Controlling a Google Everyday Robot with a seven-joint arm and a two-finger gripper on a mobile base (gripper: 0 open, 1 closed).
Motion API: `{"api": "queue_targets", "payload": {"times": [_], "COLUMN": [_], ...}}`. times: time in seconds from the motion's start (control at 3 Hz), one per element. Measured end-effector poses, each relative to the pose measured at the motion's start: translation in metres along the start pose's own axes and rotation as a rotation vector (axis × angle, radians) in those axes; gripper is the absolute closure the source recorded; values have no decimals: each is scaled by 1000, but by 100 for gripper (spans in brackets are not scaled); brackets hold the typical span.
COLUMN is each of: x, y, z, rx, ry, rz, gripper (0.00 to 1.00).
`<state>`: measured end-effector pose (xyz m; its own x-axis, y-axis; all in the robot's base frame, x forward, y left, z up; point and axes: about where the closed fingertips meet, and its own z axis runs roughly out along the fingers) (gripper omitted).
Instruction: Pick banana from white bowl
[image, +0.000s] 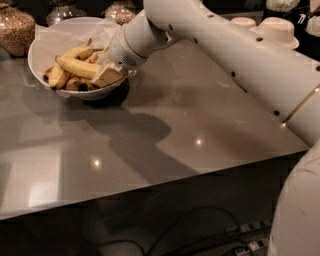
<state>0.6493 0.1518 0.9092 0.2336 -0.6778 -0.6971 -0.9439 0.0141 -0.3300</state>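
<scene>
The white bowl (45, 45), lined with crinkled white paper, stands at the far left of the grey table and holds several yellow bananas. My gripper (107, 75) reaches into the bowl's right side from the right. It is closing on the right end of the top banana (75, 66), which lies across the pile and points left. The other bananas (60, 77) lie under it with dark spots. The white arm (225, 55) stretches from the right edge across the table's back.
A glass jar of grain (17, 27) stands left of the bowl, with two more jars (62, 10) behind it. Small upturned off-white bowls (277, 30) sit at the back right. The table's front edge (150, 192) has cables and a power strip (250, 240) below it.
</scene>
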Motion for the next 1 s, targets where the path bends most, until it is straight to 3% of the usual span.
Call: {"api": "queue_targets", "payload": {"times": [0.33, 0.67, 1.0], "x": [-11, -32, -53], "y": [1, 3, 13], "z": [-5, -21, -51], "rx": [0, 8, 19], "ry": [-9, -21, -36], "rz": [-14, -64, -146], "gripper": [94, 100, 100]}}
